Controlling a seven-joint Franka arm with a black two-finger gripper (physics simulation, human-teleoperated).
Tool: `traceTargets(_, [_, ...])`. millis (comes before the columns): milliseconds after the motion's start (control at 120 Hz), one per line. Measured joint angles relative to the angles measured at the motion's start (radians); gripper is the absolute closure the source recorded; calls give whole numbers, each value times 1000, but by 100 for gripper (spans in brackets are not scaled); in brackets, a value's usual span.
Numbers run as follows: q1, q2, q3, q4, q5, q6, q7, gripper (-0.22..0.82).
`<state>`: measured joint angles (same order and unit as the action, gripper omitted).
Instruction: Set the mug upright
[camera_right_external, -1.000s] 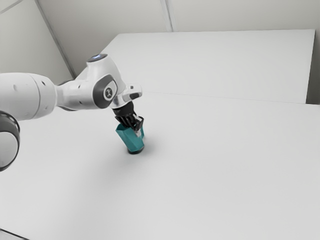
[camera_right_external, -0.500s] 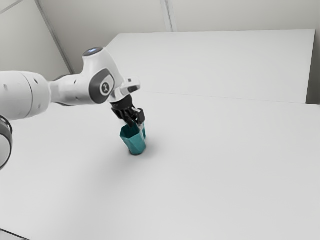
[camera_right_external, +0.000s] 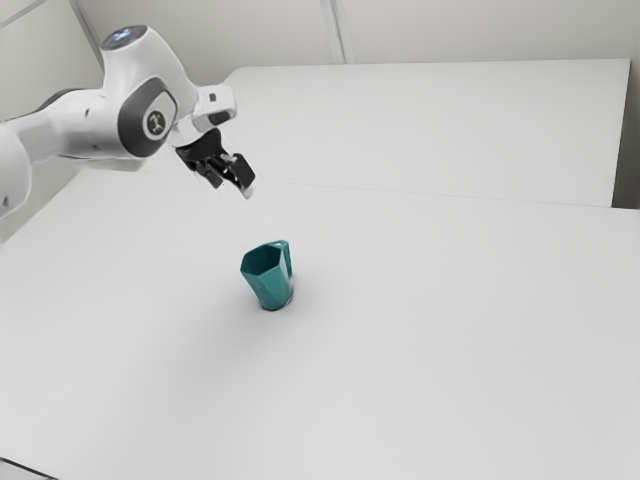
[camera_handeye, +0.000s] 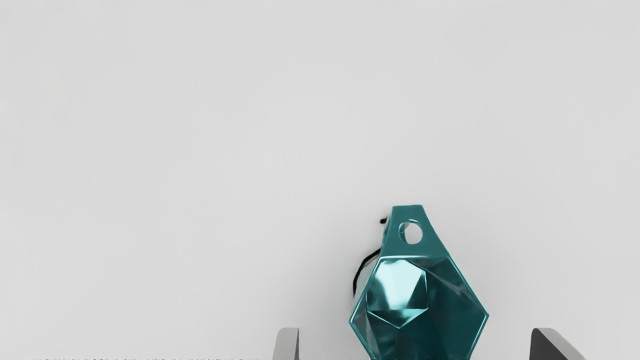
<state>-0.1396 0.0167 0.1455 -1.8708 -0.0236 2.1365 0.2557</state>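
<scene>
In the exterior view my gripper (camera_right_external: 236, 184) hangs in the air, above the mug and toward the exterior view's left, touching nothing. The teal faceted mug (camera_right_external: 270, 281) stands upright on its base on the white table, mouth up, with its handle on the side toward the exterior view's right. Looking down in the wrist view, I see into the hexagonal mouth of the mug (camera_handeye: 440, 305), its handle having a round hole. The fingertips of my gripper (camera_handeye: 415, 345) stand wide apart, with the mug lying below and between them, clear of both.
The white table (camera_right_external: 430, 340) spreads around the mug on all sides. A white panel (camera_right_external: 430, 130) lies beyond the table's far edge, and pale walls (camera_right_external: 480, 30) rise behind it.
My gripper has let go of the mug and moved up and toward the exterior view's left. The mug went from tilted to standing on its base and has stayed in place since.
</scene>
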Motion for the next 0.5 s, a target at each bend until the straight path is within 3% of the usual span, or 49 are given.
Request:
traceTargets(192, [15,-8,13,134,84,-125,5,6])
traceTargets(500, [20,-46,51,241,144,-293,0,3])
